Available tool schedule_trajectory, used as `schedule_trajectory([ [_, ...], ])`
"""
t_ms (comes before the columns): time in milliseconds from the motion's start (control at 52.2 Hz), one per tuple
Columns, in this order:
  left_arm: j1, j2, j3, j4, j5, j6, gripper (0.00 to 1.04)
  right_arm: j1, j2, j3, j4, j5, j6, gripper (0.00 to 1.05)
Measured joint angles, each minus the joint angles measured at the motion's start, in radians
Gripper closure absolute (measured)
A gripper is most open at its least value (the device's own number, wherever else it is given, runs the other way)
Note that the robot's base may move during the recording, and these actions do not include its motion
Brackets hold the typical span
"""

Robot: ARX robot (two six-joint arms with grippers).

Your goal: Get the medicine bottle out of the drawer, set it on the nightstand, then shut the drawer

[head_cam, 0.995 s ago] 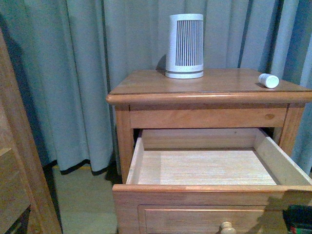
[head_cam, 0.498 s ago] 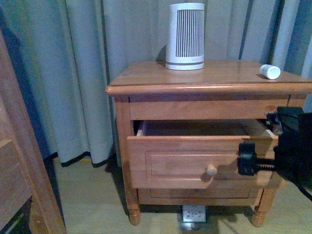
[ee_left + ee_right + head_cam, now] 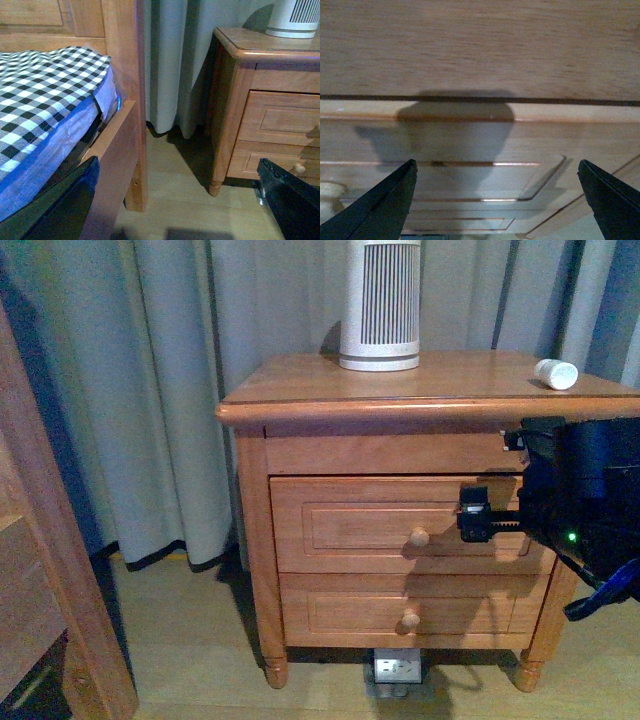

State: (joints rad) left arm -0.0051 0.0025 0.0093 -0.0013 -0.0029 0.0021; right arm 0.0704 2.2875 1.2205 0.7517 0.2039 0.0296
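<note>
Black housing of the right arm fills the right edge of the front view, level with the upper drawer (image 3: pixel 395 525), its right gripper (image 3: pixel 474 513) reaching leftward with the tip just beside or touching the drawer front, right of the round wooden knob (image 3: pixel 418 536). In the right wrist view the two dark fingers (image 3: pixel 382 207) stand far apart at the lower corners with nothing between them, facing the recessed panel close up. The left gripper (image 3: pixel 165 205) shows in its own wrist view as two dark fingers at the lower corners, widely spread and empty, low beside the bed frame (image 3: pixel 125 100).

The drawer sits flush in the nightstand (image 3: pixel 250 510), a honey-coloured cabinet with a rounded overhanging top, grooved panel fronts and short turned feet; the lower drawer (image 3: pixel 400 608) matches it. The medicine bottle (image 3: pixel 556 374), a small smooth white cylinder, lies on its side at the right end of the top. A white ribbed tapered device (image 3: pixel 379 305) stands upright near the back. Grey curtains (image 3: pixel 150 380) hang in folds behind. A checked mattress cover (image 3: pixel 45 95) lies in the left wrist view's left half.
</note>
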Motion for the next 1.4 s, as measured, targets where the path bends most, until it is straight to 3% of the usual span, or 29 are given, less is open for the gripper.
schedule_trajectory([
  [287, 0.0, 0.0, 0.0, 0.0, 0.0, 0.0, 0.07, 0.006, -0.597, -0.508, -0.125, -0.024, 0.109, 0.07],
  [593, 0.0, 0.0, 0.0, 0.0, 0.0, 0.0, 0.07, -0.005, -1.33, -0.869, -0.338, 0.096, 0.068, 0.07],
  [861, 0.0, 0.0, 0.0, 0.0, 0.0, 0.0, 0.07, 0.15, -1.823, -1.06, -0.61, 0.313, 0.045, 0.07],
  [1148, 0.0, 0.0, 0.0, 0.0, 0.0, 0.0, 0.07, 0.167, -1.889, -1.087, -0.646, 0.327, 0.045, 0.07],
  [1282, 0.0, 0.0, 0.0, 0.0, 0.0, 0.0, 0.07, 0.074, -1.96, -1.148, -0.512, -0.012, 0.002, 0.26],
  [1397, 0.0, 0.0, 0.0, 0.0, 0.001, 0.0, 0.07, -0.037, -2.002, -1.162, -0.525, -0.19, -0.013, 0.45],
])
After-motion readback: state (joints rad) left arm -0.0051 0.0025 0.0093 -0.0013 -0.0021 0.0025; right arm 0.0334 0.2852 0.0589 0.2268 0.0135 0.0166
